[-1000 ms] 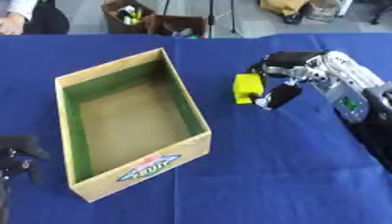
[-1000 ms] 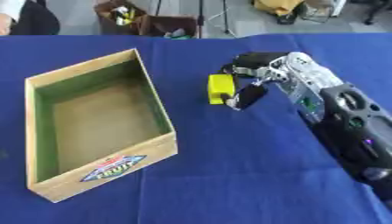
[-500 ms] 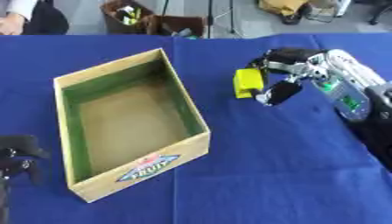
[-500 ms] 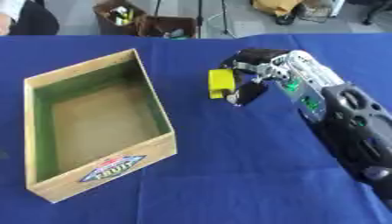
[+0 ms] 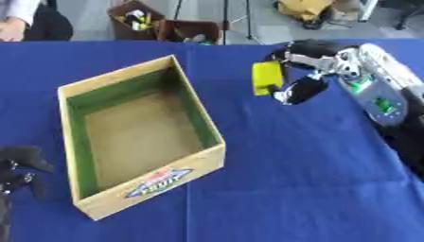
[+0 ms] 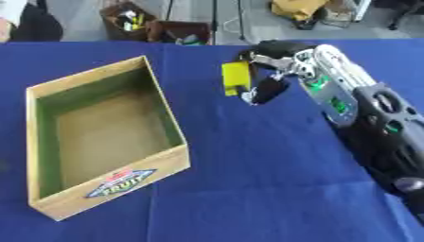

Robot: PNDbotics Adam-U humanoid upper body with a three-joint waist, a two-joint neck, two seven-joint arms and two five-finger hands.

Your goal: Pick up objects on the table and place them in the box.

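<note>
Table (image 5: 273,179): left hand (image 5: 21,168), open, left-eye only.

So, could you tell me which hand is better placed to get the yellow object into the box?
The right hand: its fingers already curl round the yellow object, just right of the box. The left hand sits at the lower left corner, holding nothing.

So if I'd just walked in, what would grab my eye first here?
Probably the robot's right hand at the upper right, its fingers curled round a small yellow object above the blue table. Next, the open wooden box on the left, empty inside. Its left hand idles at the lower left.
</note>
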